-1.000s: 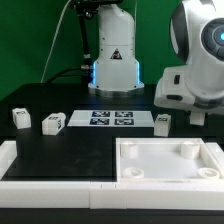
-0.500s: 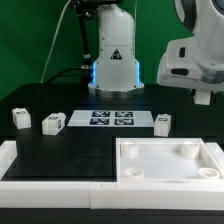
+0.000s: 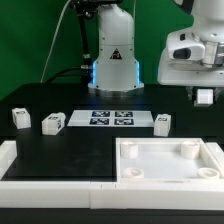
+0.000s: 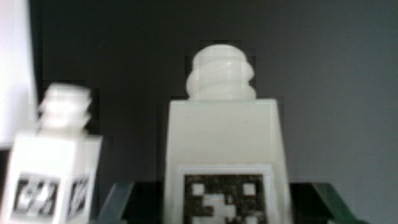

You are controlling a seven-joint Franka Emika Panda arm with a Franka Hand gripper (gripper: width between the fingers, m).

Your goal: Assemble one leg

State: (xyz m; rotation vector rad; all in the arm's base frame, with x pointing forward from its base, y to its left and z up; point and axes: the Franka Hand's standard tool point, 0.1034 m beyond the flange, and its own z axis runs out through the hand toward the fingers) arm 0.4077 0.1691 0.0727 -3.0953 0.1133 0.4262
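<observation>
Gripping claw (image 3: 204, 96) tight on matte white leg (image 4: 222, 140), square-bodied, round-knobbed, chequer-tagged

The marker board (image 3: 111, 119) lies flat on the black table (image 3: 75, 150). A large white tray-like part (image 3: 170, 162) with round corner sockets sits nearer the camera, at the exterior view's right.

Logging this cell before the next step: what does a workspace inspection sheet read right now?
Surface: black table, white border wall at front.
Job's things: three small white stubby tagged plastic legs on table; fourth leg gripped; large white square tray-like part at front.
Clutter: nothing seen.
Grippers: gripper above table, shut on fourth leg.
Cables: dark cable beside robot base.
Surroundings: green backdrop; marker board on table.
</observation>
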